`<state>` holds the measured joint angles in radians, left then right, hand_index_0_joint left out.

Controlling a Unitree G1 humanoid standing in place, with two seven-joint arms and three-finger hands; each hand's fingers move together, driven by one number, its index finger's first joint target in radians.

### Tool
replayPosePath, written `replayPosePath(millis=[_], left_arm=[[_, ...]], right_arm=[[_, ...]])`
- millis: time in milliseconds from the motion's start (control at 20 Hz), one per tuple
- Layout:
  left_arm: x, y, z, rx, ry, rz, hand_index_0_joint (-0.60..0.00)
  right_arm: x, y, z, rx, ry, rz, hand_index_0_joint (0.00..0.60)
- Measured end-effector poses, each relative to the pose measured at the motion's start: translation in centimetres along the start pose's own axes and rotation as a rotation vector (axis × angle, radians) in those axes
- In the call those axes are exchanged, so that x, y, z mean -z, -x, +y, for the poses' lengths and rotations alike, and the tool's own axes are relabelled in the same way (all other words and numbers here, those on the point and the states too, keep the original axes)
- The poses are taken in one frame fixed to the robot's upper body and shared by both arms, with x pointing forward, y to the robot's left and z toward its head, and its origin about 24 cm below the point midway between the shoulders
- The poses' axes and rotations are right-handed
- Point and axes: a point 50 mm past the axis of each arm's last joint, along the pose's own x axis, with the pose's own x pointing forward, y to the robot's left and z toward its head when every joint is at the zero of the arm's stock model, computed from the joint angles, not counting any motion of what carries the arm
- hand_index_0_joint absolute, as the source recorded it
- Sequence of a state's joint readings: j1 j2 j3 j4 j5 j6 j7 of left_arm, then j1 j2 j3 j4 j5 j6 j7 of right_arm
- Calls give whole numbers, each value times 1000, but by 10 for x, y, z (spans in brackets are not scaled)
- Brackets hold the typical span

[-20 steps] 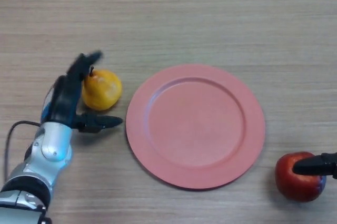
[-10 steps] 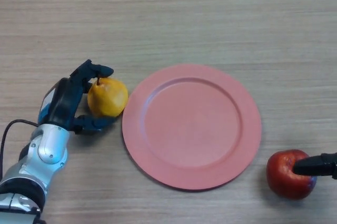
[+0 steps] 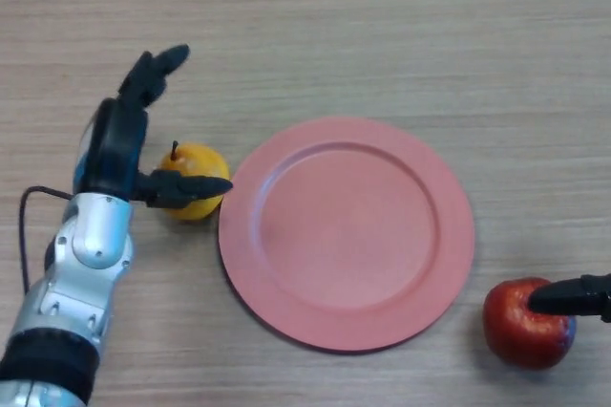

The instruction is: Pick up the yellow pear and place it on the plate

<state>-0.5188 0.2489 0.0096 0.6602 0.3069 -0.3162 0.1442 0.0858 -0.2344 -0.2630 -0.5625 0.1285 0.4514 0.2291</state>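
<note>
On the desk (image 3: pixel 382 25) are seen one pear (image 3: pixel 194 189), one plate (image 3: pixel 347 230), one apple (image 3: pixel 522 323). The left hand (image 3: pixel 119 144) is spread open, nothing held; the right hand's (image 3: pixel 573 296) state cannot be told.

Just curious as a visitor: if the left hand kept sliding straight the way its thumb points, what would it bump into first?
Probably the pink plate. The left hand has its thumb over the yellow pear, aimed at its rim; height is unclear.

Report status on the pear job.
Left hand open, thumb over the yellow pear, no grip. Pear on table beside plate. Right hand touching red apple. Path clear.
</note>
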Motion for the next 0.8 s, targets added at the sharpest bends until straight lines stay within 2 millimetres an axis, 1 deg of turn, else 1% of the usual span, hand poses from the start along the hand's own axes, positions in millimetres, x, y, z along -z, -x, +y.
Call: replayPosePath(millis=[50, 100, 150, 350, 400, 450, 500, 550, 600, 650, 700, 750, 800], left_arm=[[-11, 1, -3, 18, 81, -13, 0], [-16, 0, -6, 34, 48, -37, 0], [-18, 0, -8, 50, 6, -48, 0], [-14, 3, -9, 56, 5, -35, 0], [-13, 4, -9, 55, 7, -34, 0], [-13, 5, -8, 54, 7, -35, 0], [-15, 4, -7, 51, 8, -43, 0], [-19, 5, -4, 37, 20, -54, 0], [-22, 5, -1, 26, 23, -59, -101], [-23, 5, 3, 13, 30, -63, -245], [-23, 5, 5, 15, 61, -51, -344], [-22, 8, 9, 21, 95, -17, -486], [-22, 10, 12, 23, 105, 1, -584]], right_arm=[[1, 1, 0, 2, 1, 5, 0], [1, 1, 0, -1, 0, 4, 0], [1, 1, 0, -1, 0, 4, 0], [0, 1, 0, 0, 2, 2, 0], [0, 1, 0, 0, 2, 2, 100], [0, 1, 0, 0, 2, 2, 250], [0, 1, 0, 0, 2, 2, 351], [0, 1, 0, 0, 1, 0, 500], [0, 1, 0, 0, 1, 0, 517], [0, 1, 0, 0, 1, 0, 368], [0, 1, 0, 0, 1, -1, 265], [0, 1, 0, 0, 1, -1, 118], [0, 0, 0, -1, 1, -1, 17]])
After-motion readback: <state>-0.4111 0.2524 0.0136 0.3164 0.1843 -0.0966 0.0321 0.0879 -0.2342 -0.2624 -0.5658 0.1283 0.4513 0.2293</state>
